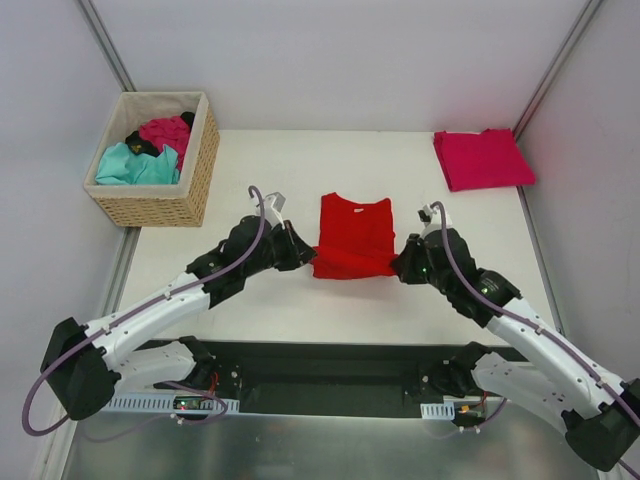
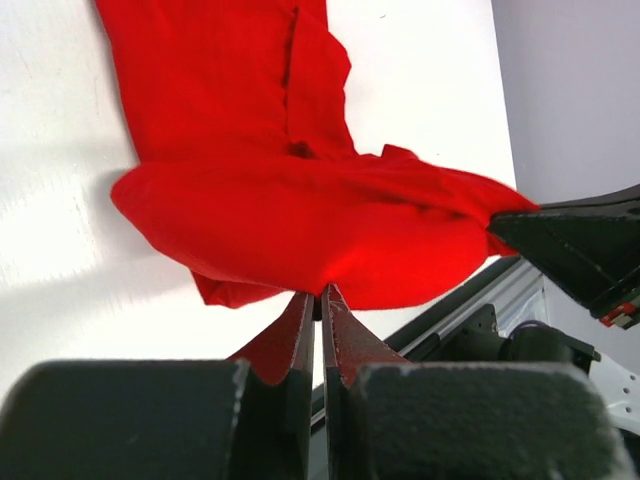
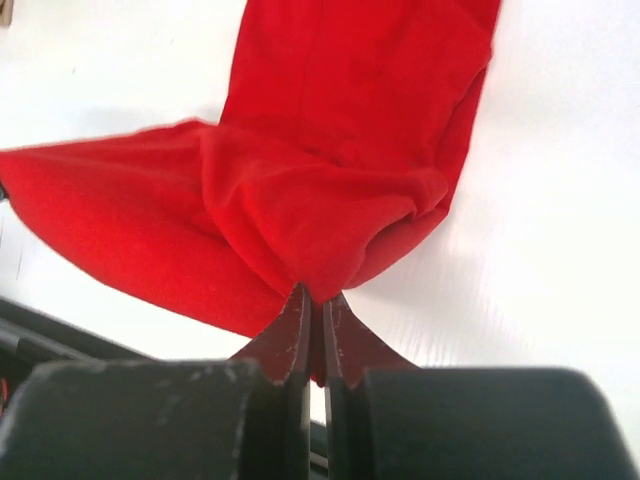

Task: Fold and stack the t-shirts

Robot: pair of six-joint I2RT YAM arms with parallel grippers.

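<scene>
- In the top view, the fingertips of the left gripper (image 1: 303, 252) and the right gripper (image 1: 400, 265) were hidden under their own wrists and the cloth.
- The black t-shirt (image 1: 140, 143) was mostly buried in the wicker basket (image 1: 160, 207) at 10 o'clock. Only parts of the teal t-shirt (image 1: 135, 166) and the magenta t-shirt (image 1: 168, 131) showed beside it.
- The right arm's elbow was cut off at the 5 o'clock corner.
- Both arms reached forward with grippers raised over the white table (image 1: 260, 300), angled inward toward each other.
- The bright red t-shirt (image 1: 353, 235) lay at the table's centre with its collar toward 12 o'clock and its near hem bunched.
- The left gripper was clenched on the hem's 8 o'clock corner, with red cloth pinched between its pressed fingers in the wrist view.
- The right gripper was clamped likewise on the 4 o'clock corner.
- The pinkish crimson t-shirt (image 1: 483, 158) lay folded at 1 o'clock, well apart from the red one.
</scene>
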